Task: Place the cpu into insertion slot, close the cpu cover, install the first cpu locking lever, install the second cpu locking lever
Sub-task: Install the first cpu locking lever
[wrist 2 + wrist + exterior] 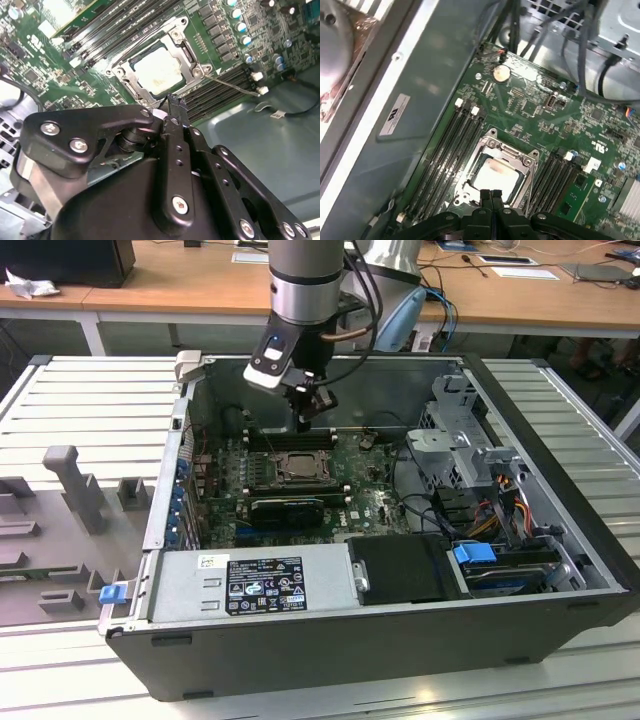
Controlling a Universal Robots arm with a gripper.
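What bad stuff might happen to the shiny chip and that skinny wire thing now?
1. The shut fingers hang close over the edge of the cpu cover. Dropping a little off target might scrape the cpu or the green board.
2. The thin locking lever sticks out over the memory slots. A push that slips off it might bump those slots instead.

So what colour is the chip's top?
The chip is pale silvery-beige, clearest in the second wrist view.
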